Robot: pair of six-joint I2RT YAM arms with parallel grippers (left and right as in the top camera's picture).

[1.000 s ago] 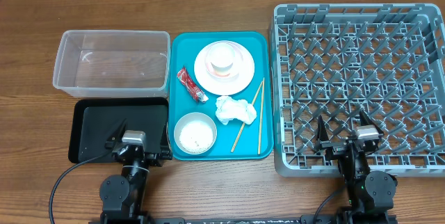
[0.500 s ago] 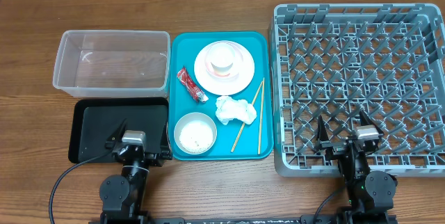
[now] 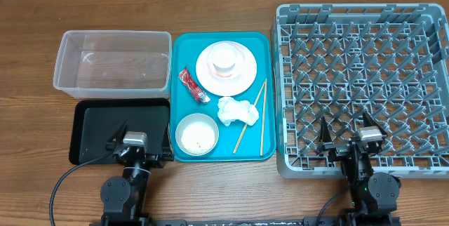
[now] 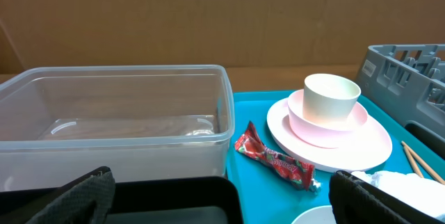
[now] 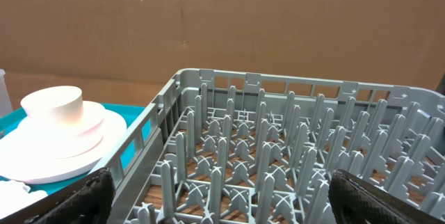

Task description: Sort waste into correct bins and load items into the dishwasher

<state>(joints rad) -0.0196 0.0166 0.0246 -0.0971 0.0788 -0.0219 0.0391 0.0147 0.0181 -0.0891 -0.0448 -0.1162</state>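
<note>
A staged robot test bench, most likely a lab, wood-grain table (image 3: 231, 191), brown cardboard wall (image 4: 208, 15) behind it, left arm (image 3: 125, 191) and right arm (image 3: 372, 187) fixed at the near edge, black cable (image 3: 66, 182) beside the left one, grey dish rack (image 3: 365, 78) directly on the table

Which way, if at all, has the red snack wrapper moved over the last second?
No. The red snack wrapper lies at the same spot near the left rim of the teal tray, just left of the pink plate, as before.
</note>
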